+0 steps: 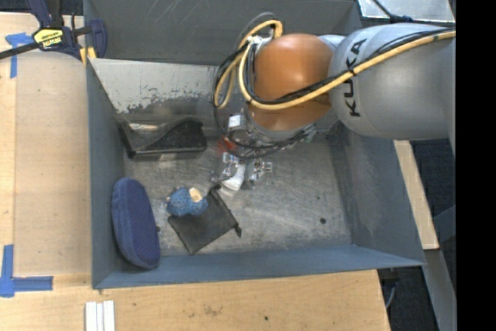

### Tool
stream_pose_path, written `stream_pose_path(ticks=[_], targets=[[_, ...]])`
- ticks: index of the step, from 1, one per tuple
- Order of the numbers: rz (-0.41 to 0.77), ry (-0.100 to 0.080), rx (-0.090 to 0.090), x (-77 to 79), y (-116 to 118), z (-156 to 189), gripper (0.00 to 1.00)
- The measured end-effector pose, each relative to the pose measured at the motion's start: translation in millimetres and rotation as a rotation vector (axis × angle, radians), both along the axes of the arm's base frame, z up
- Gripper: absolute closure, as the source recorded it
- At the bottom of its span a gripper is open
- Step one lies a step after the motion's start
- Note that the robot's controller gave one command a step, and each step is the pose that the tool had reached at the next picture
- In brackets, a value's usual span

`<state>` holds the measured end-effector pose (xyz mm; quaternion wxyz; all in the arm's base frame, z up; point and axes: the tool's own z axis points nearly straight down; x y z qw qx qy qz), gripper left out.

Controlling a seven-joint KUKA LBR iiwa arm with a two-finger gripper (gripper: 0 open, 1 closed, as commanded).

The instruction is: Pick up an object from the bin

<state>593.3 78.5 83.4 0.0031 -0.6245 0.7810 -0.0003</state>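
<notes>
Grey metal bin [310, 201] seen from above; the arm [403, 81] enters from 3 o'clock, its orange wrist cover [287, 77] ringed by yellow and black cables [231, 77]. The tool [239, 173] hangs below the cover, close to the middle of the bin floor and low over it; its tip is partly hidden by the wrist, so whether it is open or closed cannot be told, and nothing can be seen held in it. Nearest thing: a flat black square sheet [203, 227], lying at 7 o'clock from the tool; its upper corner seems to reach just under the tool's tip, though contact cannot be judged. Touching the sheet's left edge, at 8 o'clock from the tool, lies a small blue fuzzy ball [181, 202] with a pale tan patch on its right side. A dark blue oblong case [133, 222] rests along the left wall, near the bin's 8 o'clock corner, apart from the ball. A black wedge-shaped object [167, 137] lies at 10 o'clock, by the foot of the far wall, well apart from the tool.
</notes>
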Motion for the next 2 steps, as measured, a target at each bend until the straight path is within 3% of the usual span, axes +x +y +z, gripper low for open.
stream_pose_path(ticks=[2], targets=[[-0.008,-0.002,-0.001,3.0,0,77,1.0]])
